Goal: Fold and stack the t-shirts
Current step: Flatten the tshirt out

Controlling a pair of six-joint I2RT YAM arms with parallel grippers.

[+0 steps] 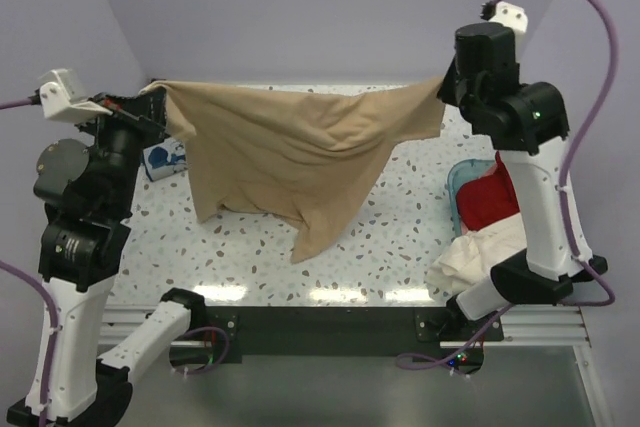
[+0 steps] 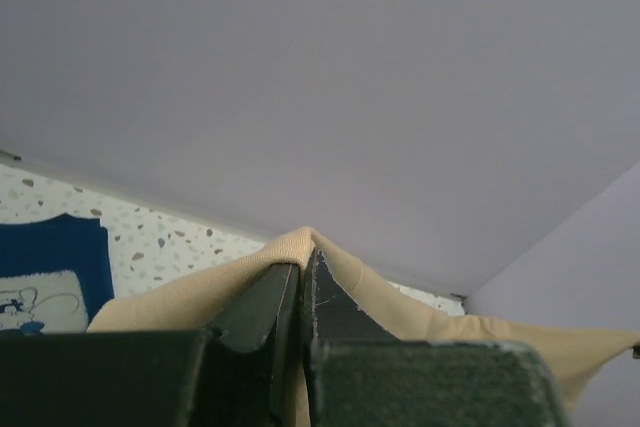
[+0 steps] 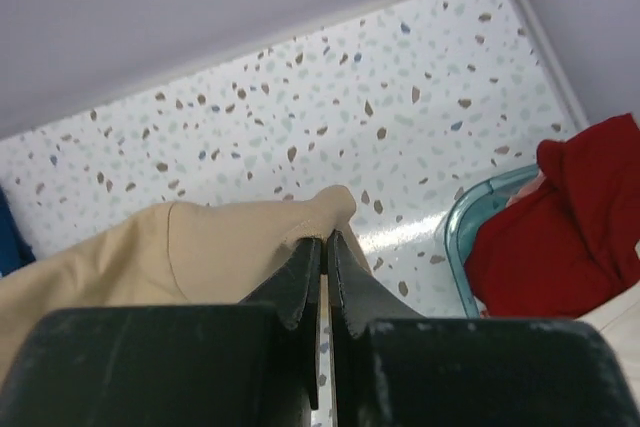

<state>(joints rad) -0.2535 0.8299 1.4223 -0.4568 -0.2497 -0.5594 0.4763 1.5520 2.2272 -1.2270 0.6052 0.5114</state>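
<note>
Bolted at the near edge, closest to the overhead camera, the left arm [image 1: 75, 247] and right arm [image 1: 540, 187] are raised high and spread wide. The speckled bench [image 1: 400, 237] is spanned between them by the tan t-shirt [image 1: 300, 147], which is held aloft by two points of its upper edge; its body hangs as a slack curtain, and whether the lowest tip touches the bench cannot be told. The garment is judged to be stretched out so that it can be laid flat, so its folding is not yet begun. The left gripper [image 2: 302, 265] is seen with its jaws clenched on a ridge of tan cloth; the right gripper [image 3: 325, 242] likewise has its jaws pinched tight on a tan fold, a seamed edge being visible beside them. At the right side of the bench the teal basket [image 1: 455, 182] is set, presumably as the store of unfolded shirts. The red t-shirt [image 1: 492, 197] is bundled inside it, and the cream t-shirt [image 1: 468, 259] appears to be spilled over its near rim toward the right arm's base. Smallest in view, the navy t-shirt [image 1: 165, 159] with its white print is laid on the bench at the left, behind the left arm; it is judged to be already folded and the start of the stack, though most of it is hidden.
</note>
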